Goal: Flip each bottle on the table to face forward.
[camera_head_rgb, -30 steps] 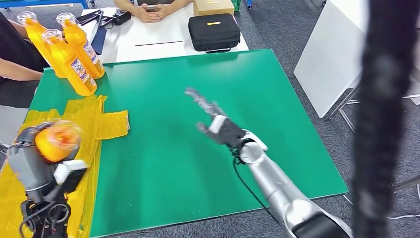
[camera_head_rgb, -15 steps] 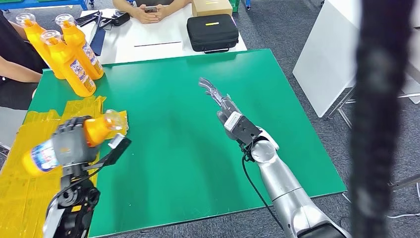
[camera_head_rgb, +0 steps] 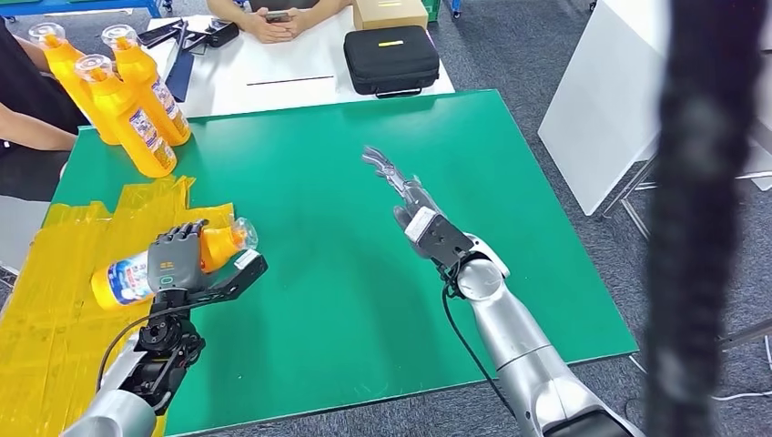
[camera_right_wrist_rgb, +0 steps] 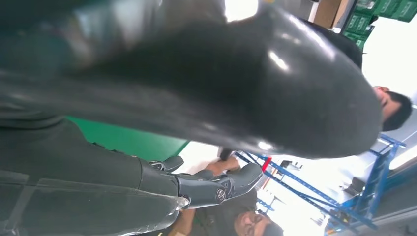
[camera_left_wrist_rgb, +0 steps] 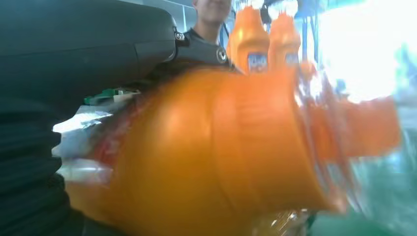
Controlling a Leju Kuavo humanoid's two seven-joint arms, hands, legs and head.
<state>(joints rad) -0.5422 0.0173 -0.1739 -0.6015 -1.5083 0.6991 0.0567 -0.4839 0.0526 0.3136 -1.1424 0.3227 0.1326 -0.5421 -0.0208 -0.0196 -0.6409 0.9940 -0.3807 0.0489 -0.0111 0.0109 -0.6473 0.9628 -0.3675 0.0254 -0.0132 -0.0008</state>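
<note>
My left hand [camera_head_rgb: 182,261] grips an orange bottle [camera_head_rgb: 127,276] on its side above the yellow plastic sheet [camera_head_rgb: 55,319], its clear cap pointing toward the table's middle and its blue-and-white label outward. The left wrist view shows that bottle [camera_left_wrist_rgb: 221,157] close and blurred against my left hand [camera_left_wrist_rgb: 64,73]. Three more orange bottles [camera_head_rgb: 127,114] stand upright at the table's far left corner, also seen in the left wrist view as bottles [camera_left_wrist_rgb: 265,44]. My right hand [camera_head_rgb: 410,200] hovers open over the middle of the green table [camera_head_rgb: 364,300], fingers stretched forward. The right wrist view shows its dark fingers [camera_right_wrist_rgb: 206,187].
A person's arm [camera_head_rgb: 32,127] rests by the table's left edge near the standing bottles. Beyond the green table a white table carries a black case [camera_head_rgb: 391,59] and a cardboard box [camera_head_rgb: 391,13], where another person's hands [camera_head_rgb: 278,23] hold a phone. A white board [camera_head_rgb: 601,109] stands to the right.
My left hand turned the bottle from cap-toward-me to lying on its side, and lowered it over the yellow sheet. My right hand rose and stretched forward, then settled back slightly.
</note>
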